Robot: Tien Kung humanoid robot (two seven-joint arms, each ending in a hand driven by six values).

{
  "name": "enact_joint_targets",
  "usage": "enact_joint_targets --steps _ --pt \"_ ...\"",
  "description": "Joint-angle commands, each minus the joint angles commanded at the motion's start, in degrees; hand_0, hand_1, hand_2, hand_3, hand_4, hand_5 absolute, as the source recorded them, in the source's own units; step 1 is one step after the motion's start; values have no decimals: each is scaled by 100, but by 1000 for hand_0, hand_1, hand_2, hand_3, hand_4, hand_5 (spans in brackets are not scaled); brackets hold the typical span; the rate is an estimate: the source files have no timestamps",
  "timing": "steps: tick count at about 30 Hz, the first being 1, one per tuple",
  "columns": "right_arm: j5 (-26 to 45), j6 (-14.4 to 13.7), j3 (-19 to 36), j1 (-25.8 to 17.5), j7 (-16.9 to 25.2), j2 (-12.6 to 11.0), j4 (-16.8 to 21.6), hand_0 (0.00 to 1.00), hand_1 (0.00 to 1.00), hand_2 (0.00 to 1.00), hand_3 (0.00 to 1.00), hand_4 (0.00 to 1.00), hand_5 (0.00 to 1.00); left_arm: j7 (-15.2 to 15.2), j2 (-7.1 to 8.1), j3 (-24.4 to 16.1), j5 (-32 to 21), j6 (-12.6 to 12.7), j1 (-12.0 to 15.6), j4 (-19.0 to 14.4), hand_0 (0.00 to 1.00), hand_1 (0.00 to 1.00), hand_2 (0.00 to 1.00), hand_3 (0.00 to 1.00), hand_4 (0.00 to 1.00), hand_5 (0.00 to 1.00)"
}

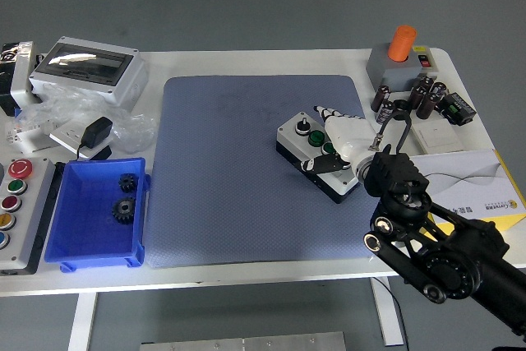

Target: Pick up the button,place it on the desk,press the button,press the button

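Head view of a white table [246, 273] covered at its centre by a blue-grey mat [230, 195]. The button box [316, 152], a grey-topped black case carrying a black knob and green buttons, lies diagonally on the right part of the mat. The right hand [341, 141], white with black fingertips, rests over the box's right half, so the buttons at that end are hidden. Its thumb and fingers [327, 114] are open astride the box rather than wrapped around it; whether a fingertip is pressing on a button cannot be told. The black right arm [436, 244] enters from the lower right corner.

At the far right stands a grey block with an orange cylinder [402, 42] on top, with several small dark cylinders [419, 98] just beside it. At the left, a blue bin [86, 248] holds two black gears [125, 196]. A grey panel of coloured buttons [15, 203] lies along the left edge, and a grey enclosure with a clear lid [86, 67] sits behind crumpled plastic bags [123, 125].
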Motion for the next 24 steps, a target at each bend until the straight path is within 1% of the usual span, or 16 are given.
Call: enact_joint_targets --steps 3,4,9,10,15,16,22,23,24 --pt "-20 -74 -112 18 -88 18 -44 735 776 873 998 998 520 -4 -1 -14 20 1 -13 0 630 633 569 682 639 186" --pt "-23 -97 -151 23 -115 21 -60 547 671 771 975 998 512 -5 -2 -15 23 1 -16 0 630 633 569 682 638 185" --pt "-34 -243 -296 34 -182 19 -139 547 671 771 975 998 512 -4 -5 -10 24 1 -22 0 630 633 569 682 638 185" --pt "-42 -287 -326 35 -188 18 -159 328 523 648 867 925 343 -4 -6 -7 21 1 -22 0 630 633 569 682 637 185" --pt "-76 -367 -412 46 -196 11 -198 328 523 648 867 925 343 -7 -7 5 13 -2 -25 0 630 633 569 682 637 185" --pt "-82 -377 -431 50 -196 8 -205 147 348 461 628 492 126 -7 -8 7 12 -3 -26 0 630 633 568 681 636 184" --pt "-114 -436 -535 76 -136 -27 -239 147 348 461 628 492 126 -24 -15 32 -1 -12 -31 0 630 633 568 681 636 184" --pt "-105 -458 -555 81 -103 -38 -242 118 327 419 528 411 2 -28 -16 35 -2 -13 -32 0 630 633 568 681 635 182" --pt "-90 -491 -577 87 -61 -52 -244 118 327 419 528 411 2 -33 -17 39 -4 -15 -33 0 630 633 568 681 635 182"
